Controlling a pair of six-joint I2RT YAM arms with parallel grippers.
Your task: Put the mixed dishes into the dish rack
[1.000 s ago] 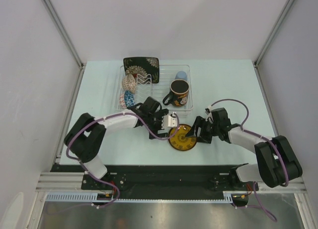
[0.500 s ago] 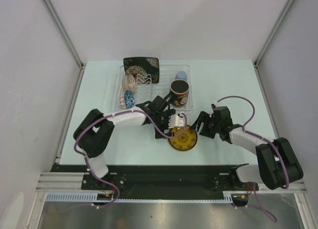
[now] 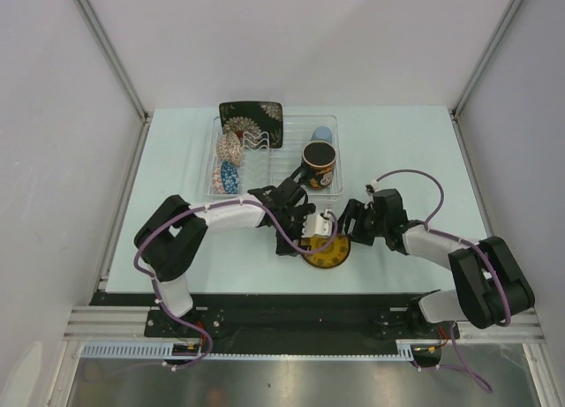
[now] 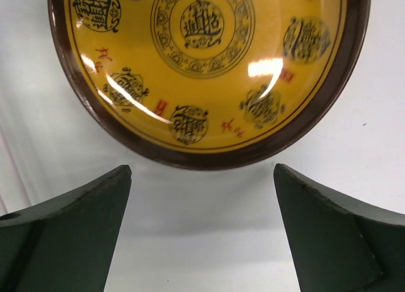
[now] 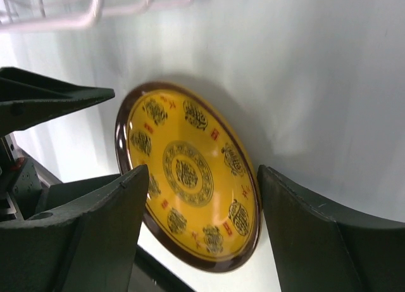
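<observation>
Overhead camera looks down from behind my bases, whole surface (image 3: 397,151) in frame. Both wrist cameras sit close, sharing the yellow round saucer (image 4: 209,64), viewed from opposite sides.

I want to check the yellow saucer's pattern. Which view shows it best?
Left wrist: the yellow saucer fills most of the upper half of the frame, sharp, top cropped. Right wrist shows it nearly whole but oblique; top external, small and partly hidden.

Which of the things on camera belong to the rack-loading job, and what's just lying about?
Job: dish rack, black square floral plate, beige lattice bowl, small blue saucer, pale blue cup, dark floral mug, yellow saucer (not yet racked).
Not job: table, purple cable.
</observation>
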